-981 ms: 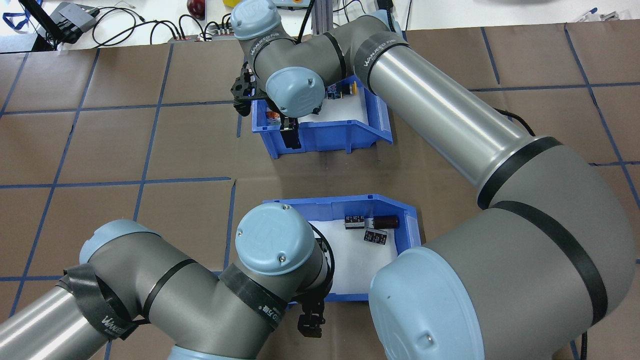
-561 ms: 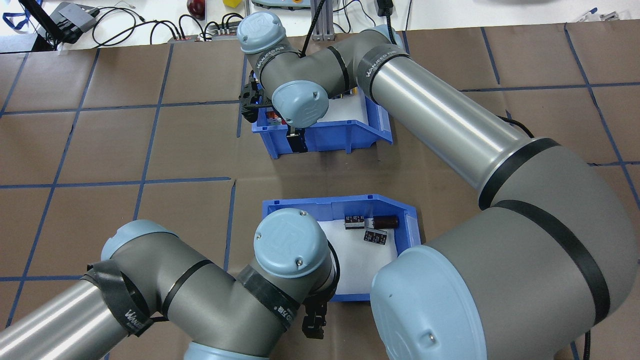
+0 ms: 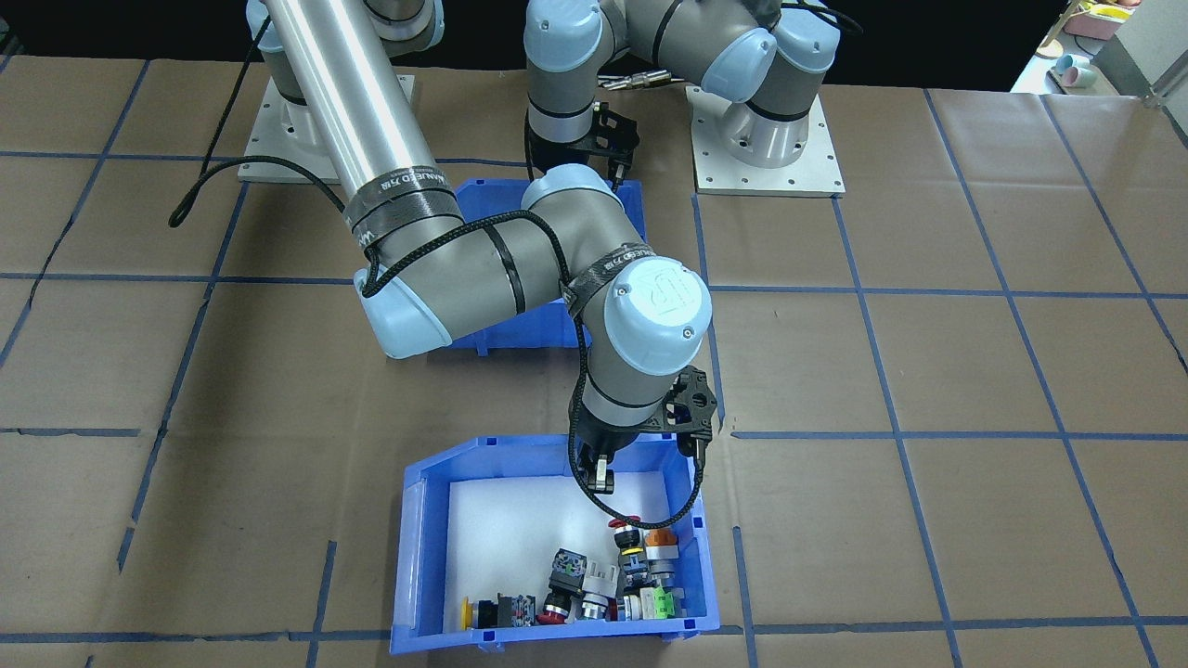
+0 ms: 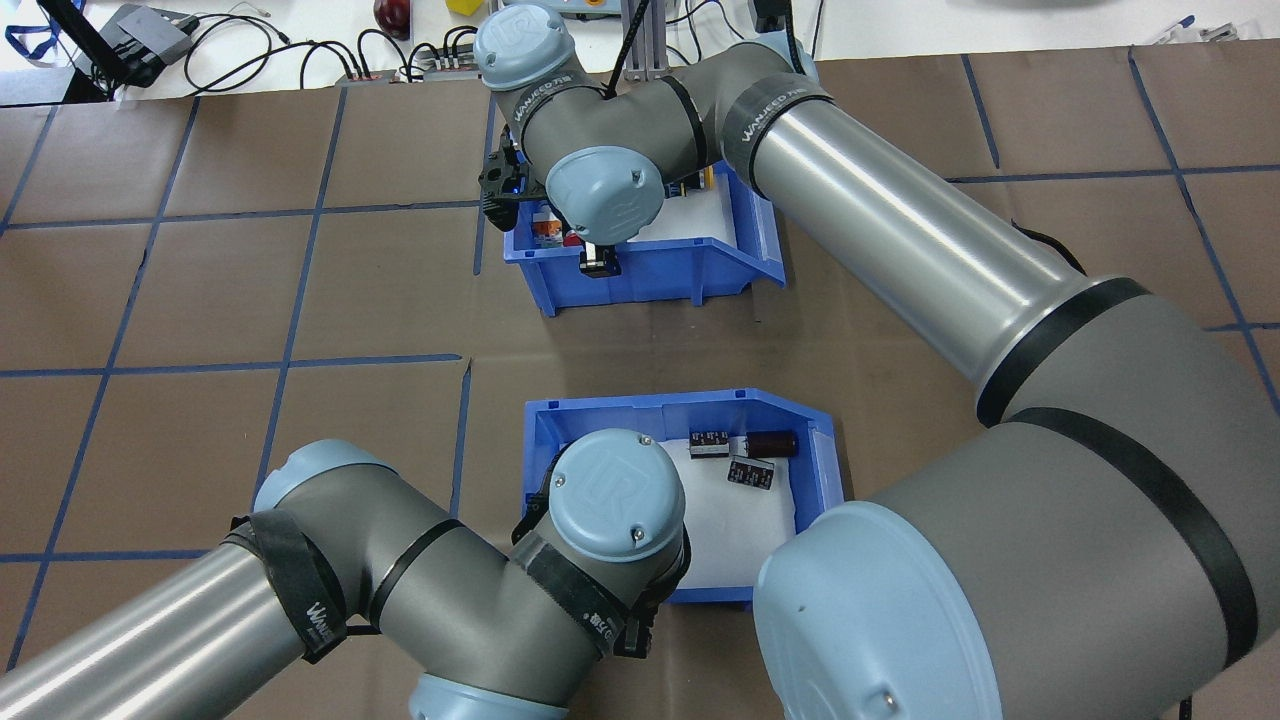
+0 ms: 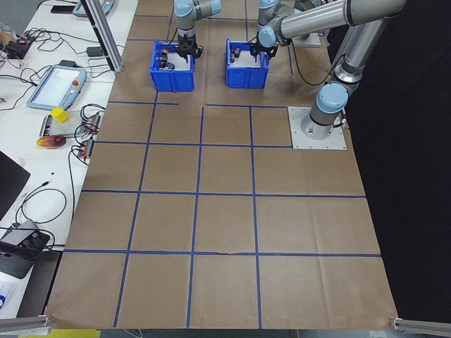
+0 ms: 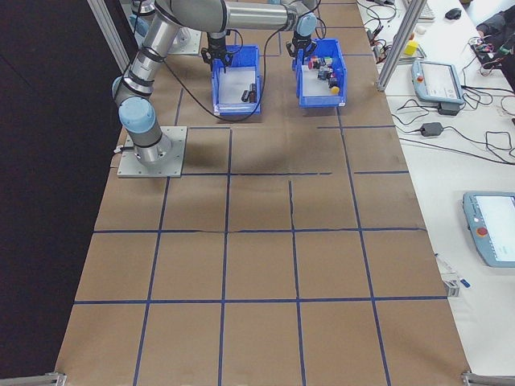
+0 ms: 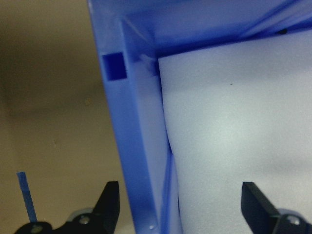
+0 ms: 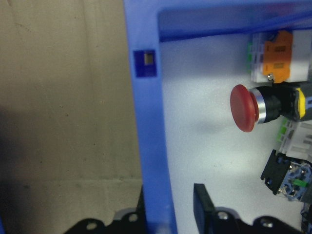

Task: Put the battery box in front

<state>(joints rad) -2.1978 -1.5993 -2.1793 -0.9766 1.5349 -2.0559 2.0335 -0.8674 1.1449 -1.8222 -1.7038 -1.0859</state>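
The battery box [image 4: 560, 420] is the blue bin nearest the robot, white-lined, with three dark cylinders [image 4: 745, 455] at its far right. My left gripper [image 7: 183, 204] is open, one finger outside and one inside the box's blue wall [image 7: 136, 146], near a corner. In the overhead view that gripper [image 4: 632, 635] is mostly hidden under its wrist. My right gripper [image 8: 170, 209] reaches the other blue bin [image 4: 700, 270], the one with push-buttons. It is open and straddles that bin's wall [image 8: 151, 122] with a narrow gap. In the front-facing view the right arm hides most of the battery box [image 3: 634, 209].
The push-button bin [image 3: 418, 557] stands about one floor square beyond the battery box, with a red mushroom button [image 8: 243, 108] close to the right fingers. Brown paper with blue tape lines covers the table [image 4: 200, 300]. Cables and pendants lie along the far edge [image 4: 250, 40].
My left wrist has come down over the battery box's near left corner. The right gripper has shifted slightly right along the push-button bin's wall.
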